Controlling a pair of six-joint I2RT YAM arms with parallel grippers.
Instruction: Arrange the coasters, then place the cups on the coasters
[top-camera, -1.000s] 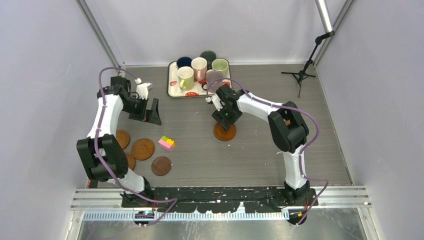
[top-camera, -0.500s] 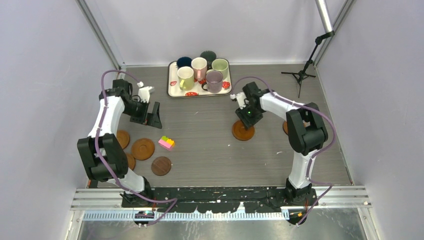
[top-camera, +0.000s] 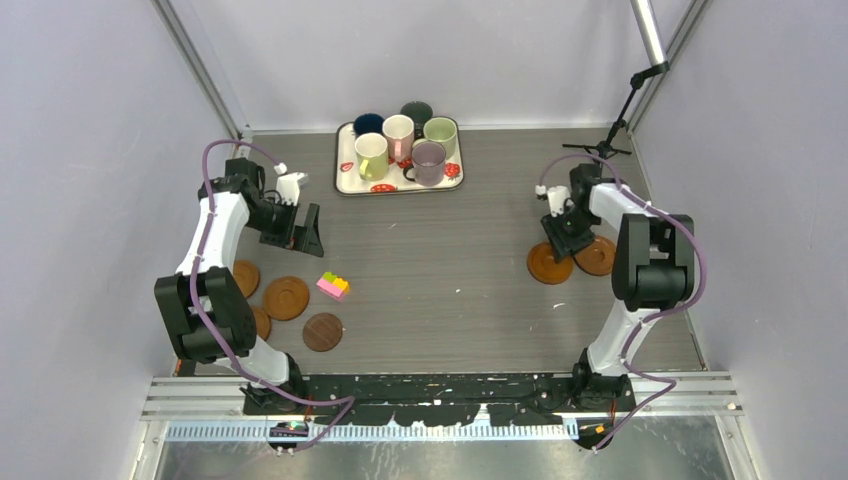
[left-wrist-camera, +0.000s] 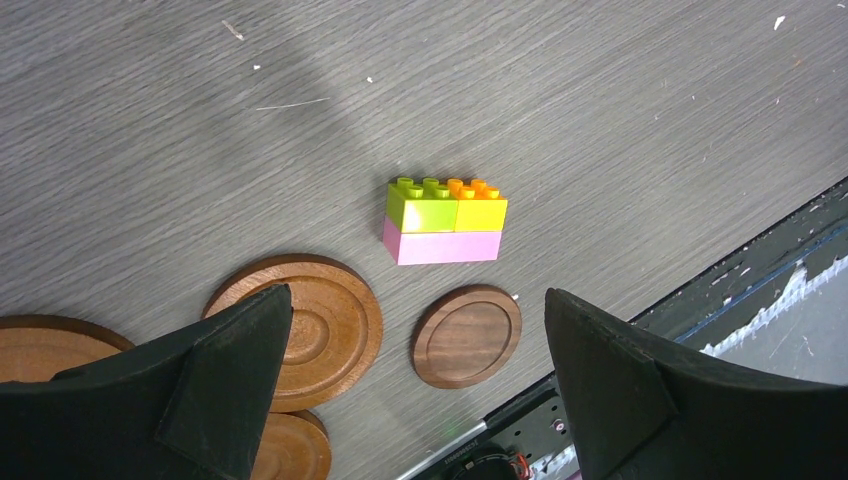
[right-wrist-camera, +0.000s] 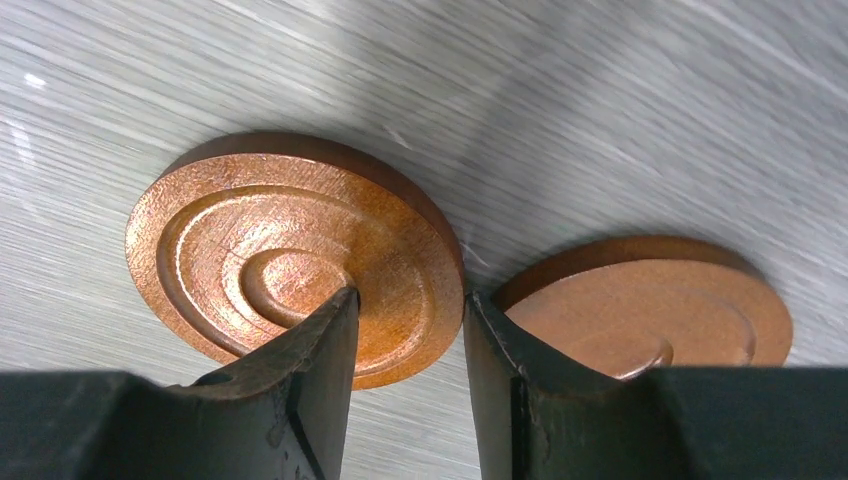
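My right gripper (top-camera: 562, 236) is closing on the rim of a brown ringed coaster (top-camera: 547, 265) that lies flat on the table at the right. In the right wrist view one fingertip (right-wrist-camera: 335, 335) rests on this coaster (right-wrist-camera: 270, 265) and the other sits at its edge. A second coaster (top-camera: 600, 256) lies just beside it (right-wrist-camera: 650, 300). Several more coasters lie at the left (top-camera: 286, 297), (top-camera: 322, 331), (top-camera: 244, 277). Several cups (top-camera: 371, 150) stand on the strawberry-print tray (top-camera: 345, 178) at the back. My left gripper (top-camera: 300, 228) hangs open and empty above the left coasters (left-wrist-camera: 315, 325), (left-wrist-camera: 467, 336).
A pink, yellow and green block toy (top-camera: 333, 286) sits beside the left coasters (left-wrist-camera: 445, 220). A small black tripod (top-camera: 600, 150) stands at the back right. Purple walls close in both sides, and the black base rail (top-camera: 440, 385) runs along the near edge.
My right gripper has slid the coaster from the table's middle rightward, ending next to the other right-hand coaster, and its jaws have narrowed. The left arm has barely moved.
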